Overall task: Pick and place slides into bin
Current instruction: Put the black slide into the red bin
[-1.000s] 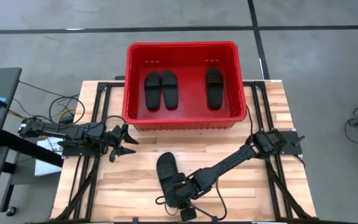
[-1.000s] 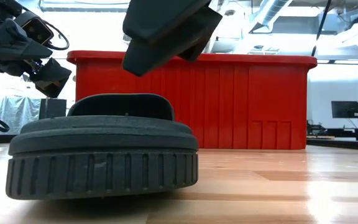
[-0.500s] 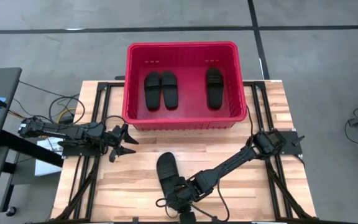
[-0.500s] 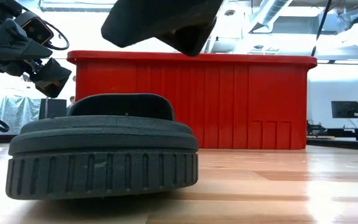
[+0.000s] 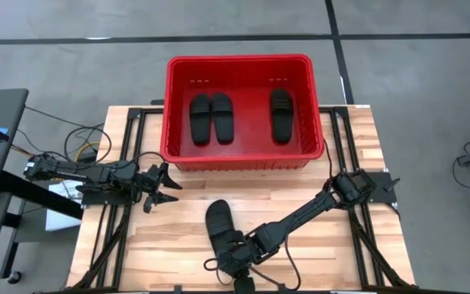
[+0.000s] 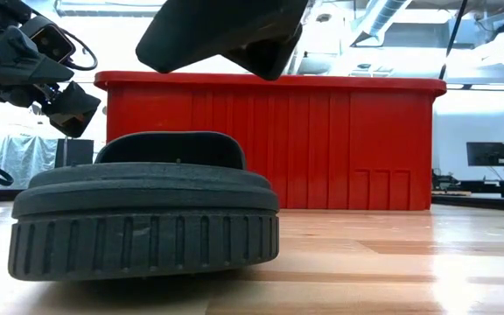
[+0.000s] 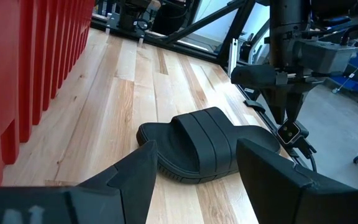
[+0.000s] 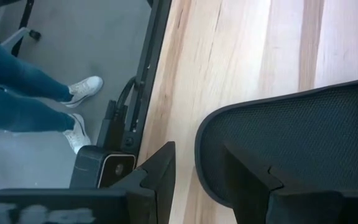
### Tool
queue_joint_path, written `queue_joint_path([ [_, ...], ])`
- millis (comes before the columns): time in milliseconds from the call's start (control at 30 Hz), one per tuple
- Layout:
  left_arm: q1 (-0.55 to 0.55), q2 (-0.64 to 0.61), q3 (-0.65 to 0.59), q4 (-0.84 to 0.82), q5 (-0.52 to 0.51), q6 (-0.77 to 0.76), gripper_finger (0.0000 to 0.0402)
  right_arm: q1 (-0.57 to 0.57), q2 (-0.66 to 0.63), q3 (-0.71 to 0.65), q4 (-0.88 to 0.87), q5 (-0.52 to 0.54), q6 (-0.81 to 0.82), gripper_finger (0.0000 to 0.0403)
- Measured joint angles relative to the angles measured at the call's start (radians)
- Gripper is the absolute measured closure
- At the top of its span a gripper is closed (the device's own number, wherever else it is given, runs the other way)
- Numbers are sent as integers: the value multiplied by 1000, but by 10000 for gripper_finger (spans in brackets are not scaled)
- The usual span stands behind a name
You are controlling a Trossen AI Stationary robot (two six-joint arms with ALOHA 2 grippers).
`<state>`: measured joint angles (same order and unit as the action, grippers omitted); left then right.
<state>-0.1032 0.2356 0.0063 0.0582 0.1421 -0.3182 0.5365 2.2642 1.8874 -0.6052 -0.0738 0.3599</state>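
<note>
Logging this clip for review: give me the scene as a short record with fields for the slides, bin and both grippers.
slides in bin: three, lying flat on the floor of the bin
slide on table: one, near the front edge of the table
bin: red, at the back of the table
right gripper: low at the table slide's heel end, fingers open, one each side of the heel edge; contact unclear
left gripper: open, waiting at the table's left side
</note>
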Motion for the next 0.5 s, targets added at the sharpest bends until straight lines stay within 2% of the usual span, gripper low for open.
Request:
queue_joint_path([
  [300,0,0,0,0,0,0,191,-1,1,0,-15,0,9,285],
  [500,0,0,0,0,0,0,191,0,48,-1,-11,-11,56,285],
])
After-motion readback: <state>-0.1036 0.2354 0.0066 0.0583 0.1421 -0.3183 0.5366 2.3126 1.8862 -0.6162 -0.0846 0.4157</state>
